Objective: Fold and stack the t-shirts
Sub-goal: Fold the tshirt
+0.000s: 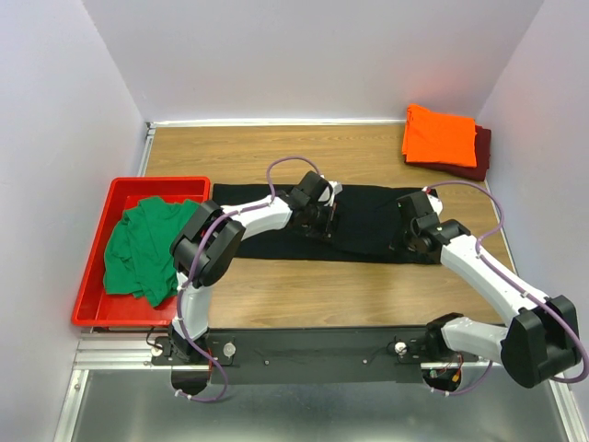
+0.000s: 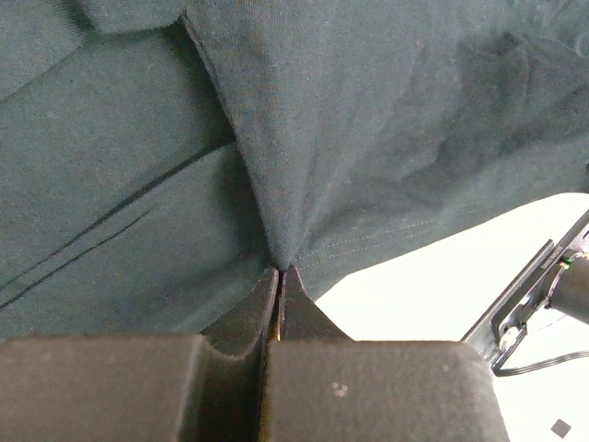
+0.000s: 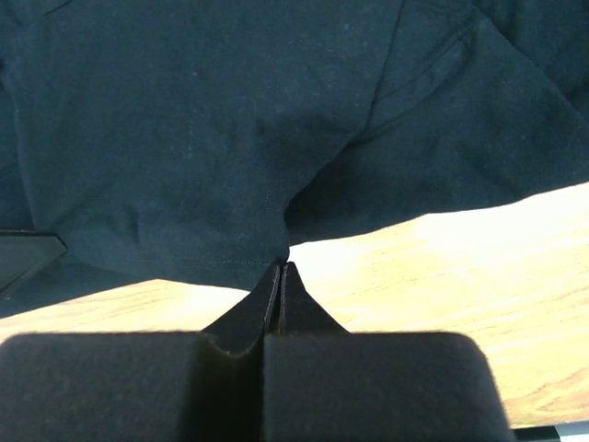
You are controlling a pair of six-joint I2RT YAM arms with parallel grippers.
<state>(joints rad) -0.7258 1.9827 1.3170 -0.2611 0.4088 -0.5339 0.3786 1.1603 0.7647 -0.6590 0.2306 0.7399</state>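
Mid-frame, folding the flat black cloth t-shirt (image 1: pixel 366 214): left gripper (image 2: pixel 281 273) and right gripper (image 3: pixel 281 268) each pinch its edge tight. Next, I'd judge: lift evenly together.

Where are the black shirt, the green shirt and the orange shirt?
black shirt (image 1: pixel 368 221), overhead view, its flat middle between the arms.
green shirt (image 1: pixel 143 249), overhead view, middle of the crumpled heap.
orange shirt (image 1: pixel 439 135), overhead view, its folded top face.
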